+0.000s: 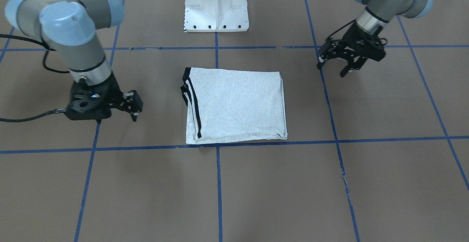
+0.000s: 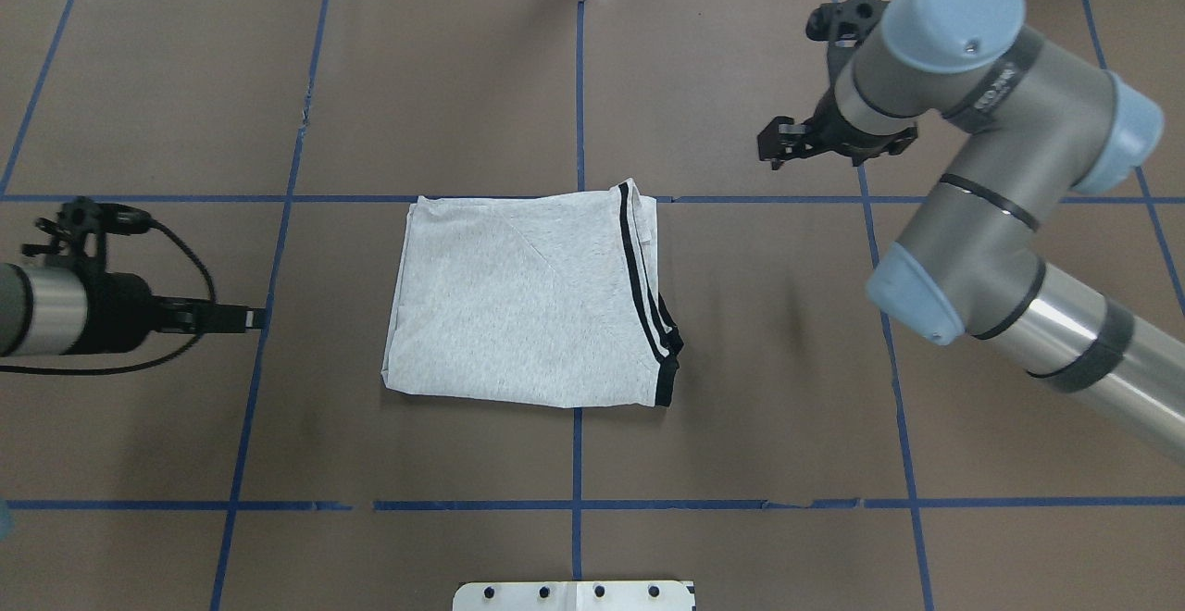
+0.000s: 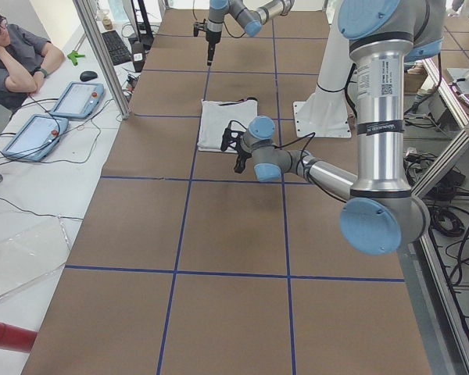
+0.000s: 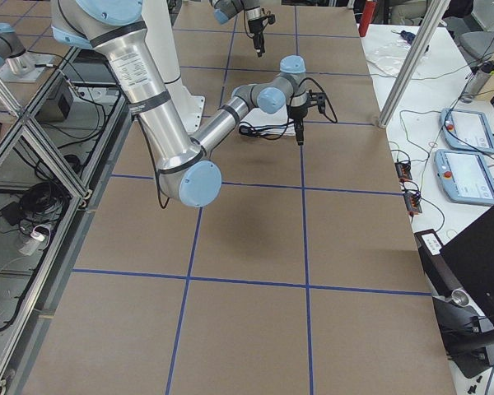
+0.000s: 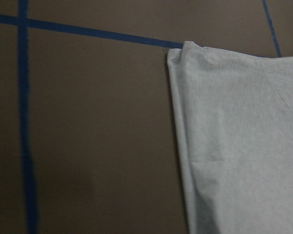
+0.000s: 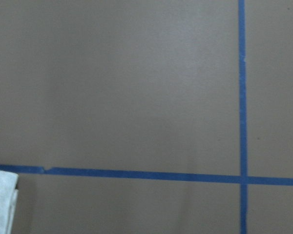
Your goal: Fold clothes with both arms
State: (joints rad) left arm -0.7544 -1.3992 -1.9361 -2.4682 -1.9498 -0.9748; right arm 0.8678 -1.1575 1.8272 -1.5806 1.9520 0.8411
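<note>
Left gripper (image 1: 331, 69) hovers off the plain edge, jaws apart and empty. The T-shirt (image 2: 518, 305) lies folded square mid-bench (image 2: 741, 361), touched by neither arm. Right gripper (image 1: 134, 114) hangs beyond the striped edge, its jaws wide open and empty; pinching just the top layer there could peel the fold open.

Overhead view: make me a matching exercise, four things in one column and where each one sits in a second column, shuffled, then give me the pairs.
Things:
1. light grey folded T-shirt with black-and-white stripes
2. left black two-finger gripper
3. right black two-finger gripper
4. white metal pedestal base

Places:
A. off the shirt's striped side
B. bottom edge of the view, centred
C. lying flat in the middle of the view
D. off the shirt's plain side

Pairs: 1-C, 2-D, 3-A, 4-B.
</note>
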